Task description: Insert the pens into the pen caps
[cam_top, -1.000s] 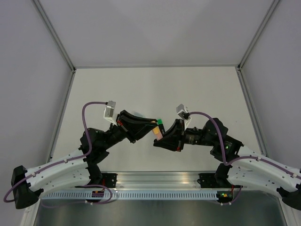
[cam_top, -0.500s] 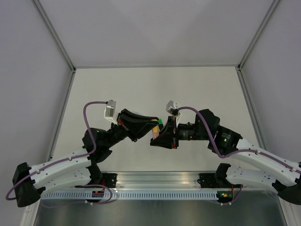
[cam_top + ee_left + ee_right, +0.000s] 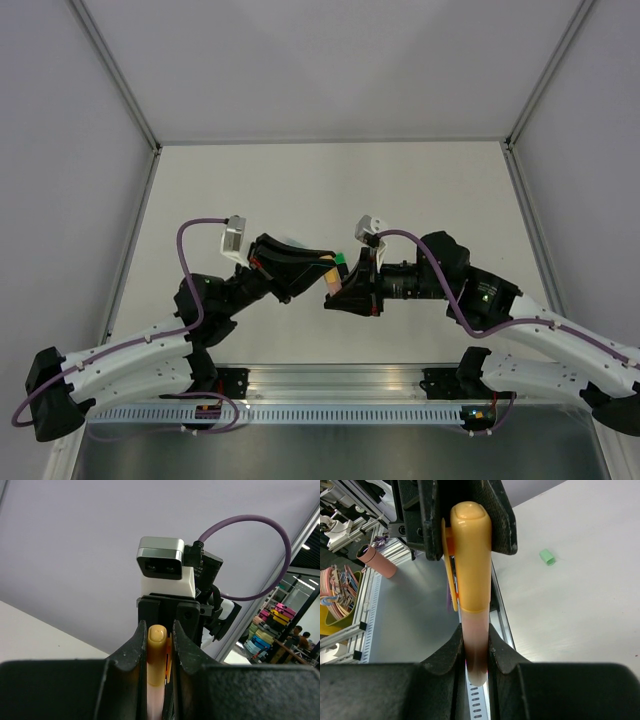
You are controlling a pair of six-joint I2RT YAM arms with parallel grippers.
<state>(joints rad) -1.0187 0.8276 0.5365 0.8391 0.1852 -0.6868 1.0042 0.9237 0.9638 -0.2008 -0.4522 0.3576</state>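
Observation:
The pale orange-pink pen (image 3: 475,645) has the orange cap (image 3: 470,555) on its far end. My right gripper (image 3: 476,635) is shut on the pen's bare body. My left gripper (image 3: 157,630) is shut on the orange cap (image 3: 156,652), fingertip to fingertip with the right one. In the top view the two grippers, left (image 3: 328,268) and right (image 3: 338,288), meet above the table's near middle with the pen (image 3: 332,281) between them. A pale green cap (image 3: 547,556) lies on the table beyond. The other pens and the third cap are out of view.
A small green piece (image 3: 340,258) shows on the table right behind the fingertips. The table (image 3: 330,190) is walled by grey panels at the back and sides. A slotted metal rail (image 3: 330,412) runs along the near edge between the arm bases.
My right gripper has only turned a little with the pen, still meeting my left gripper. The pen and the orange cap still sit together between both grippers. The left arm has barely moved.

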